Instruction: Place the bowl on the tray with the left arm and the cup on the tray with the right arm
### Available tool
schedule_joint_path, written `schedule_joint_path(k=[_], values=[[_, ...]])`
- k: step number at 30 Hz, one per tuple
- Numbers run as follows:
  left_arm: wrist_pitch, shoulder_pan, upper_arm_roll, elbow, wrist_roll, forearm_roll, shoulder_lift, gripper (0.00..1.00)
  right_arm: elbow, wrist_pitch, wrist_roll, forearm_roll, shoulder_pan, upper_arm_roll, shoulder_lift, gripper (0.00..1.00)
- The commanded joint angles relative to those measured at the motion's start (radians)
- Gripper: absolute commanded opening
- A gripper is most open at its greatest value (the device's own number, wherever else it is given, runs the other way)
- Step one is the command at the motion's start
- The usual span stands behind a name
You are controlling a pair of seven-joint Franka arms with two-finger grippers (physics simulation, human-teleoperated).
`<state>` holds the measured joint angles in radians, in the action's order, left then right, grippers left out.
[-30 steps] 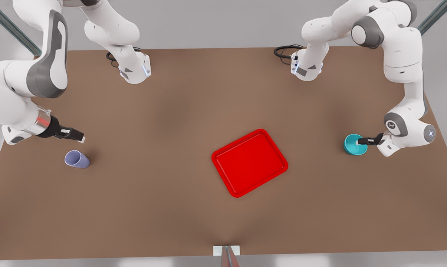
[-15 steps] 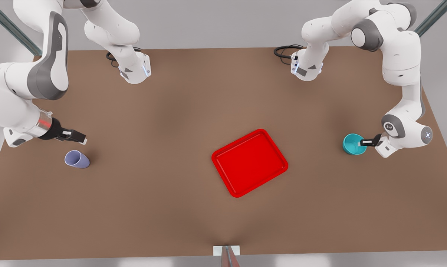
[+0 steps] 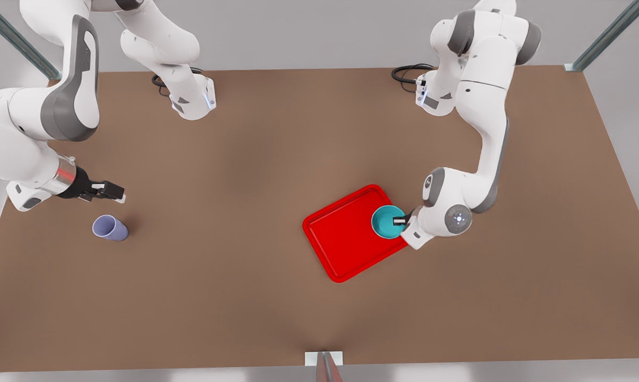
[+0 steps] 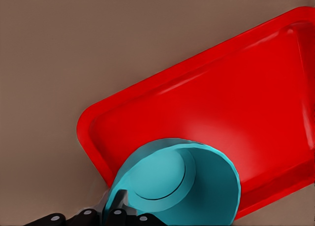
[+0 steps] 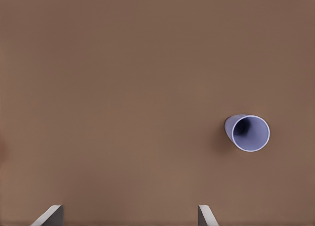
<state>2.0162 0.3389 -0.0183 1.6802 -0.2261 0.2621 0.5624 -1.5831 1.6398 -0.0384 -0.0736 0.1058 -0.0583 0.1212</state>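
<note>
A brown bench [image 3: 245,297] carries a bright red tray [image 3: 346,249], set at an angle a little toward the front view's right of the bench's middle. The left gripper [image 3: 401,219] holds a teal bowl [image 3: 387,222] by its rim, fingers clamped on the wall nearest the arm. The bowl sits over the tray's corner closest to that arm, overlapping the raised rim; whether it touches the tray floor cannot be told. In the left wrist view the bowl [image 4: 182,184] appears open side up with the red tray [image 4: 221,103] spreading beyond it and black fingers [image 4: 115,216] at its edge.

The lavender cup [image 3: 110,228] stands upright on the bench near the edge at the front view's left, well apart from the tray. The right gripper [image 3: 115,191] hovers well above and off to one side of it, not touching, fingers spread apart. The right wrist view looks down on the cup [image 5: 247,132], its mouth open, with bare bench around it and the pale fingertips [image 5: 49,216] wide apart.

Black cables [image 3: 406,73] coil by an arm base at the far edge of the bench. Nothing lies between the cup and the tray.
</note>
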Motion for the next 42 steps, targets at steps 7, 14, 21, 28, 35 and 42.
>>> schedule_joint_path(k=[7, 14, 21, 28, 35, 42], values=[[0.076, 0.012, 0.000, 0.013, 0.014, 0.137, 0.045, 1.00, 0.000, 0.000, 0.000, 0.000, 0.002, 0.000, 0.001, 1.00], [0.009, -0.029, -0.078, 0.001, 0.074, -0.056, -0.107, 1.00, 0.000, -0.003, -0.003, 0.000, 0.008, 0.002, 0.015, 1.00], [-0.438, -0.052, -0.091, -0.053, 0.387, -0.356, -0.452, 1.00, -0.084, 0.034, 0.124, 0.025, -0.074, 0.215, 0.061, 1.00], [-0.475, -0.052, -0.120, -0.106, 0.387, -0.348, -0.444, 1.00, -0.189, 0.267, 0.247, -0.009, -0.029, 0.275, 0.210, 1.00], [-0.481, -0.052, -0.117, -0.105, 0.390, -0.348, -0.443, 1.00, -0.179, 0.360, 0.460, -0.095, 0.069, 0.281, 0.339, 1.00], [-0.508, -0.052, -0.117, -0.105, 0.392, -0.348, -0.441, 1.00, -0.192, 0.482, 0.572, -0.061, 0.072, 0.287, 0.377, 1.00]])
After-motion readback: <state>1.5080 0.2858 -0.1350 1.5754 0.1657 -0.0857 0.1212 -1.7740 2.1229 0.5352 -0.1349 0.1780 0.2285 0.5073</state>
